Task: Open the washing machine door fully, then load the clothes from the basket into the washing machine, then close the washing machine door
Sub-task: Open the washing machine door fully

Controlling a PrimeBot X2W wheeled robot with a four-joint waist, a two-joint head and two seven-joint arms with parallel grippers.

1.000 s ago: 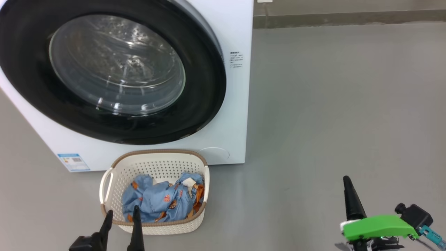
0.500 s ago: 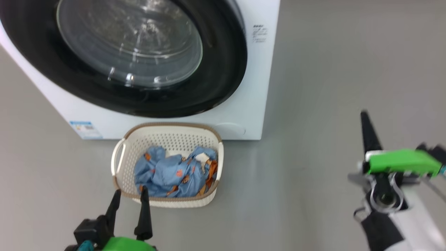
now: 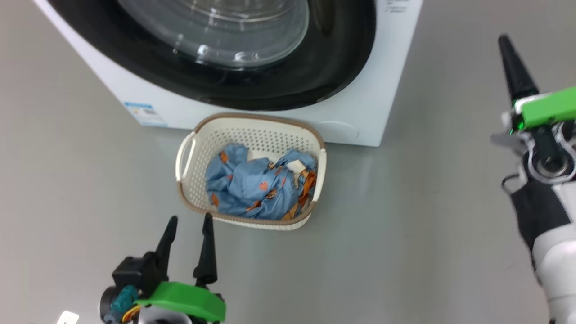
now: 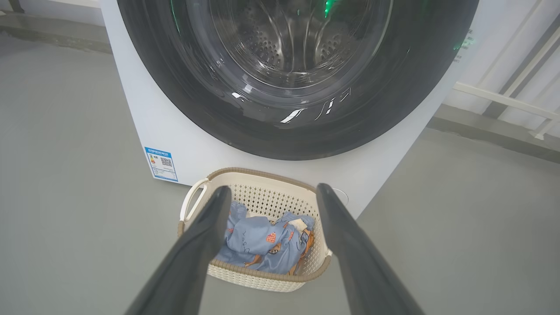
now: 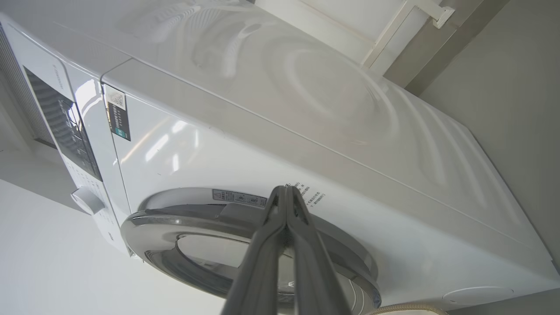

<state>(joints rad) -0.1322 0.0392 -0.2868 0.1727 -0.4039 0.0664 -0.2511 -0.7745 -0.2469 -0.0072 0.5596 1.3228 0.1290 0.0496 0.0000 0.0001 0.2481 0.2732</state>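
Observation:
The washing machine (image 3: 387, 90) stands at the top of the head view, and its washing machine door (image 3: 342, 58) lies against the white front. The basket (image 3: 198, 135) sits on the floor just before it, with the blue printed clothes (image 3: 252, 189) inside. My left gripper (image 3: 190, 220) is open and empty, just short of the basket's near rim. Along its fingers (image 4: 205, 227) I see the basket (image 4: 262, 175), the clothes (image 4: 258, 240) and the door (image 4: 393, 109). My right gripper (image 3: 505, 42) is shut and empty, raised to the right of the machine. In its own view the right gripper (image 5: 286, 190) points at the door's rim (image 5: 183, 214).
Grey floor (image 3: 405, 225) stretches to the right of the basket and the machine. A blue energy sticker (image 4: 162, 164) marks the machine's lower left front. The control panel (image 5: 65, 127) and a knob (image 5: 87, 199) show in the right wrist view. A white rail (image 4: 503, 98) runs along the wall behind.
The head camera has moved, so the machine and basket sit higher and further right in its picture. My right gripper has risen and reached forward beside the machine. The left gripper stays open.

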